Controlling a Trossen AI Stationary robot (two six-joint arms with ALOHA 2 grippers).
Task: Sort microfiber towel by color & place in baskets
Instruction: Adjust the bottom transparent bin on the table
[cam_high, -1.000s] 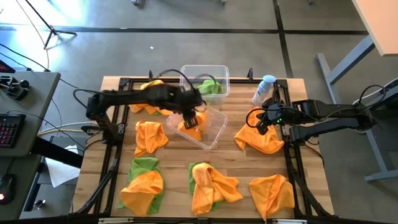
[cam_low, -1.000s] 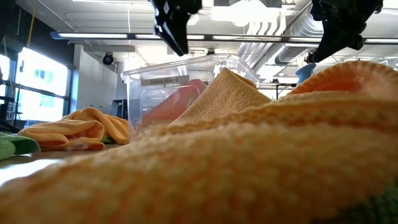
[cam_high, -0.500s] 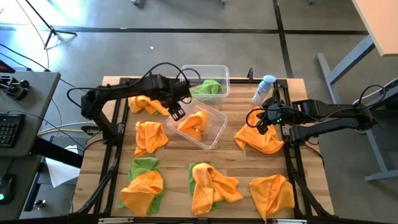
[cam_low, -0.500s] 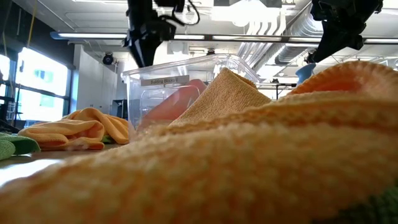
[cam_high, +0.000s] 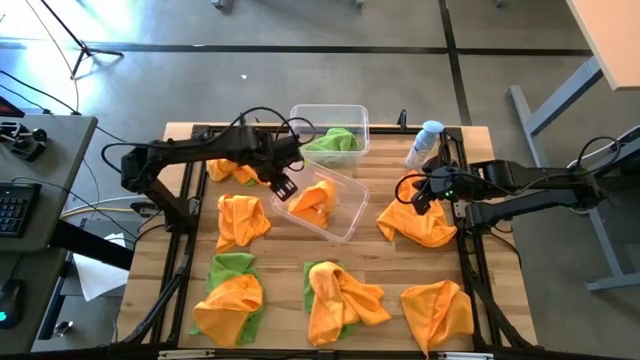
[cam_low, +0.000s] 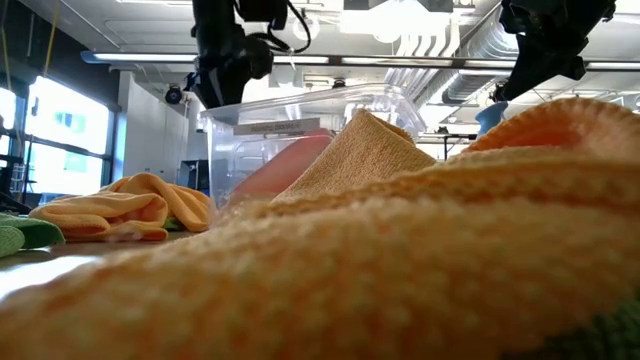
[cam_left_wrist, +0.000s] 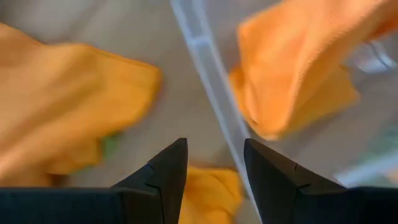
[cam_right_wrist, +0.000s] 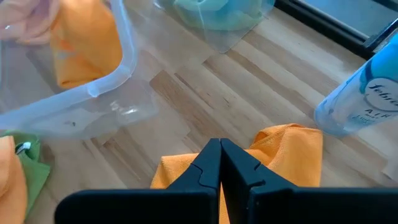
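Just above frame centre in the high view, the left claw (cam_high: 284, 184) hangs empty, fingers slightly parted, over the left rim of the tilted basket (cam_high: 345, 215) holding an orange towel (cam_high: 313, 202). The second basket (cam_high: 360, 122) behind holds a green towel (cam_high: 334, 140). At centre right, the right claw (cam_high: 419, 197) is closed, empty, above another orange towel (cam_high: 420, 226) on the bench (cam_high: 285, 268).

Left claw (cam_high: 284, 186) hangs spread; right claw (cam_high: 421, 196) pinched together.
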